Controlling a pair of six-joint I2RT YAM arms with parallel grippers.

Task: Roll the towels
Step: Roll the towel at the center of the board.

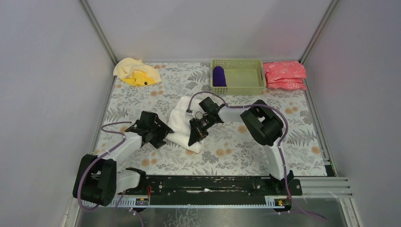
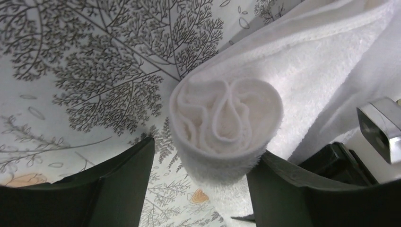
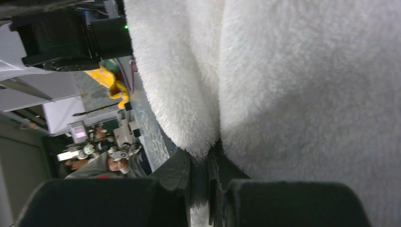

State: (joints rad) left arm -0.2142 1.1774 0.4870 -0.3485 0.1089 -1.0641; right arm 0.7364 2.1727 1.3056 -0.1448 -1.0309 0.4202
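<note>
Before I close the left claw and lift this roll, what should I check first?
1. The white towel is rolled: not ok, only partly, though its end shows a spiral.
2. The left claw is lined up: ok, open, one finger on either side of the roll's end.
3. The right claw has a hold: ok, shut on a fold of the white towel.
4. The purple towel is finished: ok, rolled and lying in the basket.
5. The yellow towel is finished: not ok, crumpled at the far left corner.
</note>
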